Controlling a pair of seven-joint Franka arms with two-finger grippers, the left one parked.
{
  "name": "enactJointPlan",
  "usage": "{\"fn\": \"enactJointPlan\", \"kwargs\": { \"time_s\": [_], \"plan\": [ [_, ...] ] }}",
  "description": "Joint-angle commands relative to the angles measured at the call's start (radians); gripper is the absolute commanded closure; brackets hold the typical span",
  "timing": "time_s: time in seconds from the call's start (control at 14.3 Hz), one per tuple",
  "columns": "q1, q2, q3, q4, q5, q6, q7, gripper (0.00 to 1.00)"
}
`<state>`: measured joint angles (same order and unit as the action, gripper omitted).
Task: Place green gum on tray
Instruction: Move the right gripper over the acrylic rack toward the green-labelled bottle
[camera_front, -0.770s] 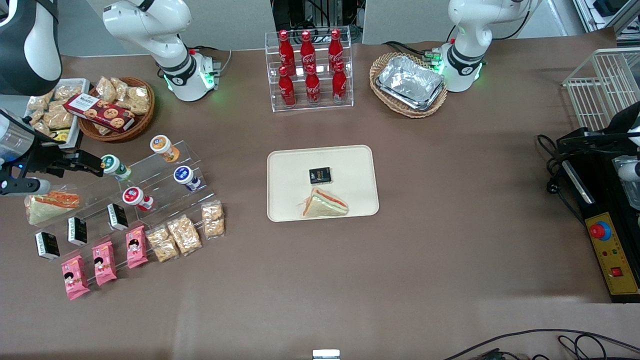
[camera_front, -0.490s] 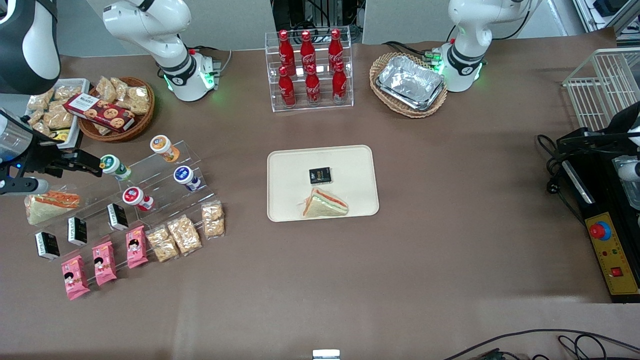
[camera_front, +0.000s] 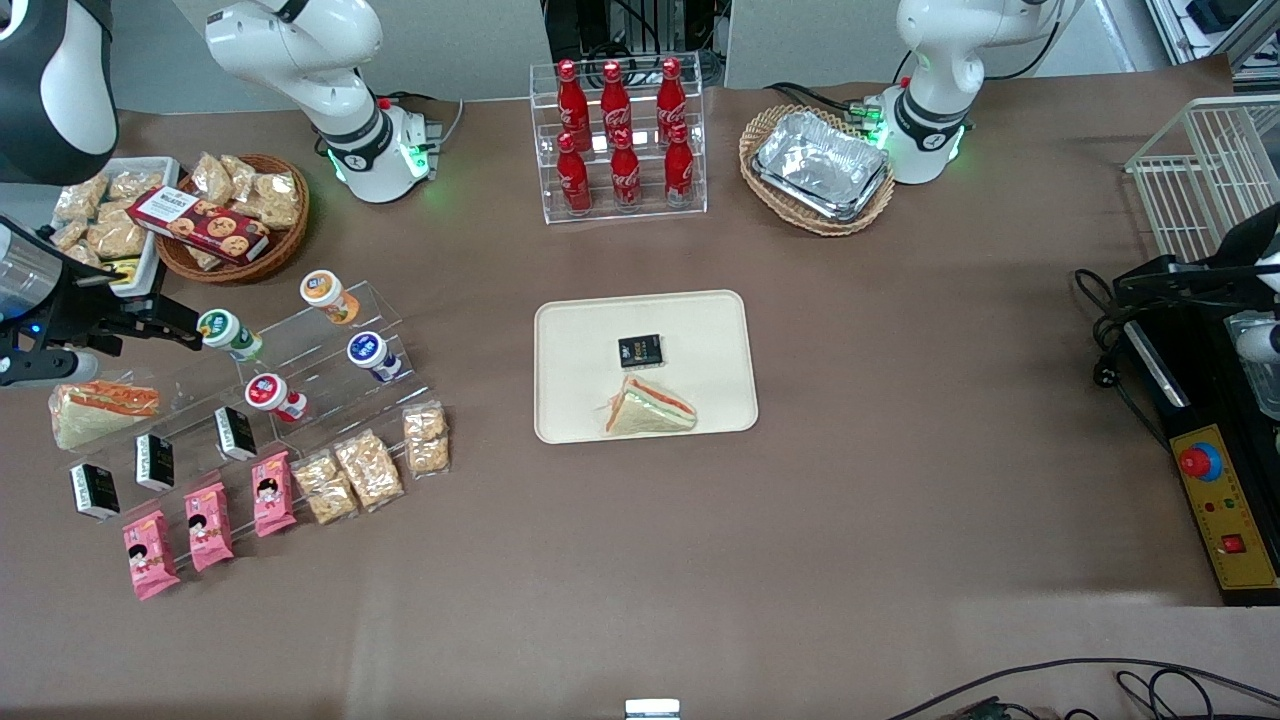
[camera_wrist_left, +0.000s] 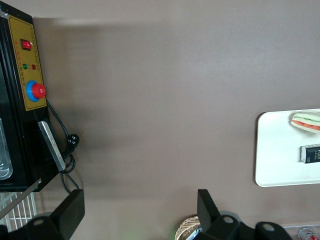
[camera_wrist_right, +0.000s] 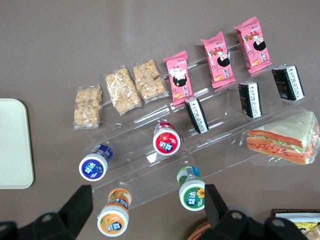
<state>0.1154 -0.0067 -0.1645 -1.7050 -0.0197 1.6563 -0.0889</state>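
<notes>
The green gum (camera_front: 228, 333) is a white bottle with a green lid, lying on the upper step of a clear acrylic shelf (camera_front: 300, 345). It also shows in the right wrist view (camera_wrist_right: 192, 192). My right gripper (camera_front: 185, 330) is open high above the gum, toward the working arm's end. In the wrist view the gripper (camera_wrist_right: 147, 195) spans the shelf step, and the gum lies far below the fingers, not clamped. The cream tray (camera_front: 700, 330) lies at the table's middle and also shows in the wrist view (camera_wrist_right: 12, 145).
A sandwich (camera_front: 650, 408) and a black packet (camera_front: 640, 351) lie on the tray. Orange-lidded (camera_front: 328, 294), blue-lidded (camera_front: 372, 355) and red-lidded (camera_front: 272, 394) bottles share the shelf. A wicker snack basket (camera_front: 230, 215) stands close to the shelf. A cola rack (camera_front: 620, 140) stands farther back.
My gripper has barely moved, staying high above the green gum. The gum has barely moved.
</notes>
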Motion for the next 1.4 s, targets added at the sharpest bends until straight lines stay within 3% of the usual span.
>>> {"fn": "enactJointPlan", "kwargs": {
  "time_s": [0.0,0.35,0.98,1.33],
  "plan": [
    [-0.011,-0.047,-0.018,-0.004,0.014,-0.055,-0.051,0.00],
    [-0.010,-0.154,-0.084,-0.105,0.004,-0.056,-0.117,0.00],
    [-0.011,-0.338,-0.105,-0.312,-0.051,-0.001,-0.118,0.00],
    [-0.025,-0.345,-0.106,-0.321,-0.065,-0.001,-0.117,0.00]
  ]
}}
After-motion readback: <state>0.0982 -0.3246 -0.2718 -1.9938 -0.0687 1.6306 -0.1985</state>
